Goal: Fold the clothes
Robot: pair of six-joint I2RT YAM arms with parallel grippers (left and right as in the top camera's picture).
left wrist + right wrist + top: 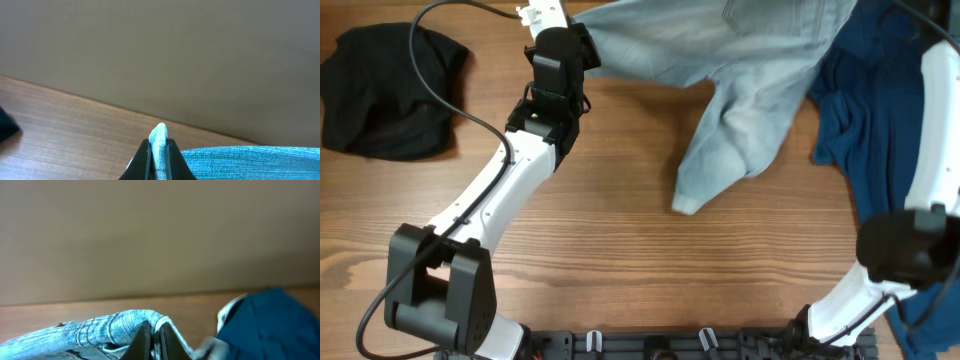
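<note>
The pale-blue denim shorts (750,70) hang stretched across the far side of the table, one leg drooping toward the middle. My left gripper (159,150) is shut on a folded edge of the shorts (240,162) at their left end. In the overhead view the left wrist (558,60) sits at that edge. My right gripper (156,337) is shut on a stitched seam of the shorts (100,327) at the right end; its fingers are out of the overhead view. The dark-blue garment (875,110) lies at the right, under the right arm. The black garment (390,90) lies at the far left.
The wooden table (620,250) shows bare wood in the middle and front. The dark-blue garment also shows at the right of the right wrist view (270,325). Both arm bases stand at the front edge. A plain wall is behind the table.
</note>
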